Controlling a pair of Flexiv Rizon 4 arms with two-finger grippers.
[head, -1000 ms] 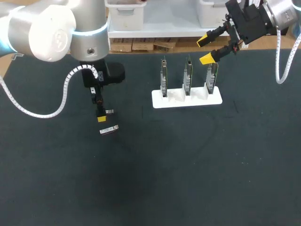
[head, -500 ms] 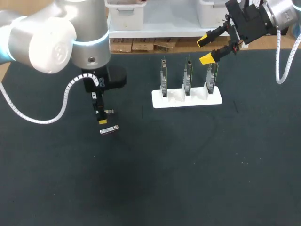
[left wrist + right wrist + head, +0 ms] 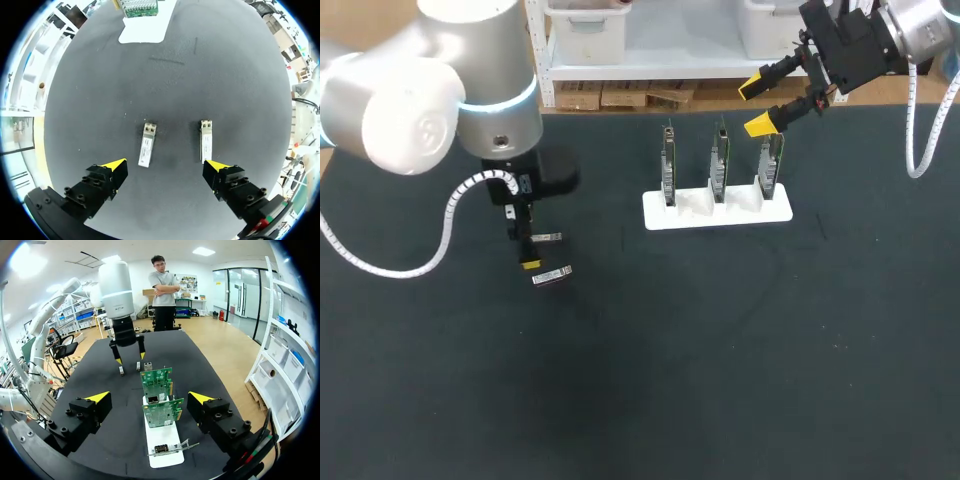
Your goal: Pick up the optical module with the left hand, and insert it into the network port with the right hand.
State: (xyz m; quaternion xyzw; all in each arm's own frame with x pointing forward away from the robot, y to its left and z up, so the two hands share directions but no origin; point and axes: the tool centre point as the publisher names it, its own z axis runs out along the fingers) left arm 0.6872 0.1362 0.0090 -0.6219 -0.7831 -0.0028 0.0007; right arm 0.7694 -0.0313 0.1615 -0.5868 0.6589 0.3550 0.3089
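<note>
The left tool hung low over the dark worktop with its yellow-tipped fingers spread wide and nothing between them. Ahead of it, one optical module and a second module lay flat on the worktop side by side and apart, each lying just ahead of one fingertip and neither touched. Which of the pair the tool was meant to take could not be told from the views. Well apart from them, on the far side of the worktop, a white rack held three green circuit boards upright in a row, and a small metal network port showed on the middle board in the right wrist view. The right tool hovered above the end of the rack nearest its own arm, its fingers likewise wide apart and holding nothing. By this evidence the task had barely begun, since no module had been lifted. The pick-up by the left arm, the passing of the part to the right arm and the insertion into the port were all left to do.
</note>
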